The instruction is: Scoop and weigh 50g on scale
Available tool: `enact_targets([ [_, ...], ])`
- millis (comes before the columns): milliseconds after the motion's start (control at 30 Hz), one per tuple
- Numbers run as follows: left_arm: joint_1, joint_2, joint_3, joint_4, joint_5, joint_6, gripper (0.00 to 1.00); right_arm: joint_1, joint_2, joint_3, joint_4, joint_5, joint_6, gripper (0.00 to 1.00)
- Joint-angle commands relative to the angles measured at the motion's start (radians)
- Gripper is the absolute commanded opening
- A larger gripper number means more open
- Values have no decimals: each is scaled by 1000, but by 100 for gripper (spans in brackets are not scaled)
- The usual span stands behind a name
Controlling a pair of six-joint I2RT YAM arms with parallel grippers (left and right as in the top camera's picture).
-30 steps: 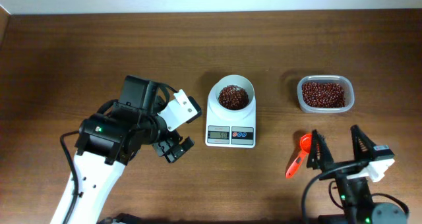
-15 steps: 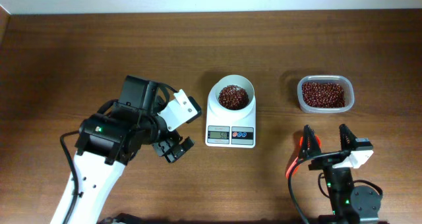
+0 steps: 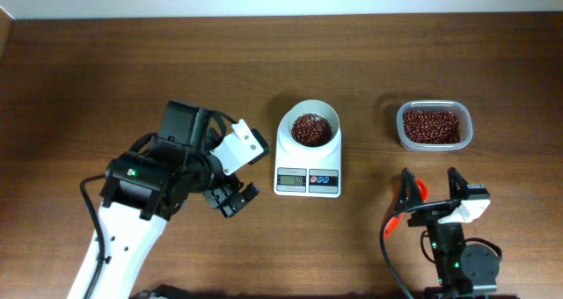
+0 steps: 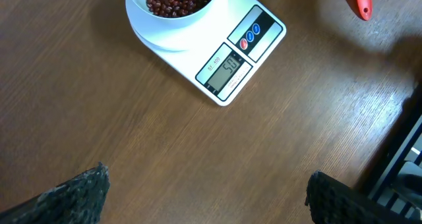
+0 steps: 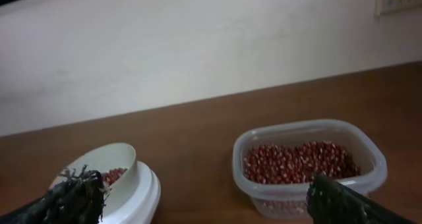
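Note:
The white scale [image 3: 307, 163] sits mid-table, and its bowl [image 3: 311, 128] holds red beans. In the left wrist view the scale [image 4: 224, 59] shows digits that look like 50. A red scoop [image 3: 393, 221] lies on the table to the scale's right, empty as far as I can see. My right gripper [image 3: 431, 180] stands open high above it, with one finger over the scoop's head and nothing held. My left gripper [image 3: 232, 197] hangs open and empty to the left of the scale. Its fingertips [image 4: 79, 191] frame bare wood.
A clear tub of red beans [image 3: 433, 126] stands at the right, behind my right gripper. The right wrist view shows that tub [image 5: 310, 165] and the bowl [image 5: 112, 168] ahead of the open fingers [image 5: 336, 201]. A pale wall runs behind the table.
My right gripper has shifted left, so its finger now covers the scoop's head. The left arm, scale and tub have not moved.

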Motion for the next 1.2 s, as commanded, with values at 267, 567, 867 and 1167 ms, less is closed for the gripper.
enact_targets([
  [267, 6, -4, 9, 2, 4, 15, 99, -4, -11, -6, -73, 50, -191, 99],
  [567, 6, -4, 9, 2, 4, 15, 99, -5, -11, -6, -73, 47, -192, 99],
  [867, 6, -4, 9, 2, 4, 15, 99, -8, -11, -6, -73, 46, -328, 99],
  [1167, 6, -4, 9, 2, 4, 15, 99, -7, -10, -6, -69, 39, -318, 99],
])
